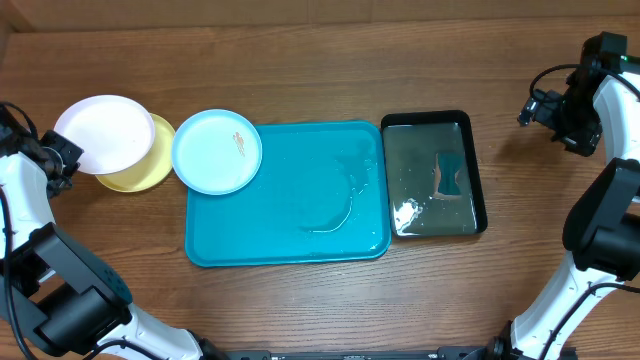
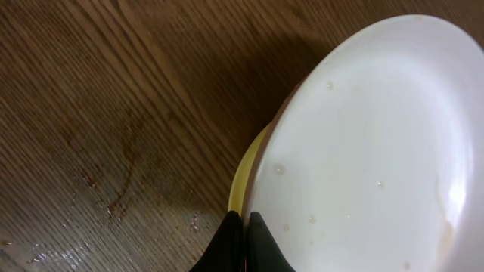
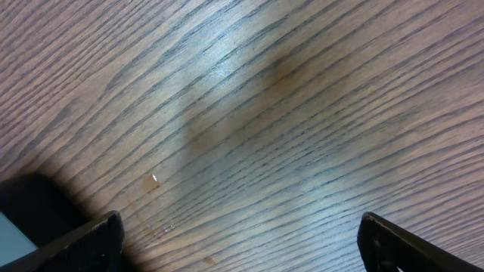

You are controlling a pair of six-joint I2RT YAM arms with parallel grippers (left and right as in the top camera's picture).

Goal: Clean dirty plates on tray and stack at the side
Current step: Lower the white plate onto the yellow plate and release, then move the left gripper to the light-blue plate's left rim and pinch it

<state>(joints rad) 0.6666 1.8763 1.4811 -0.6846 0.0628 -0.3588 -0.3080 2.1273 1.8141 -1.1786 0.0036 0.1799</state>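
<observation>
Left pincer (image 2: 243, 227): jaws together, clamped on the rim of the white plate (image 2: 363, 151).
White plate: off the tray, at the left of the bench (image 1: 300, 60), lying over the yellow plate (image 1: 150, 172) and covering most of it. Droplets on its face, a faint tan smear near its edge.
Right pincer (image 3: 238, 238): jaws wide apart, empty, over bare wood at the far right.
Light blue plate (image 1: 217, 150): on the upper-left corner of the tray (image 1: 290, 240), overhanging its rim. One small orange-red smear on it.
Black tray (image 1: 478, 170): just right of the turquoise one, holding water and what looks like a teal sponge (image 1: 450, 175).
Step in hand (judged): stacking the white plate on the yellow one.
Next move (judged): let go of the white plate once it sits flat. Then fetch the sponge for the blue plate's smear.
</observation>
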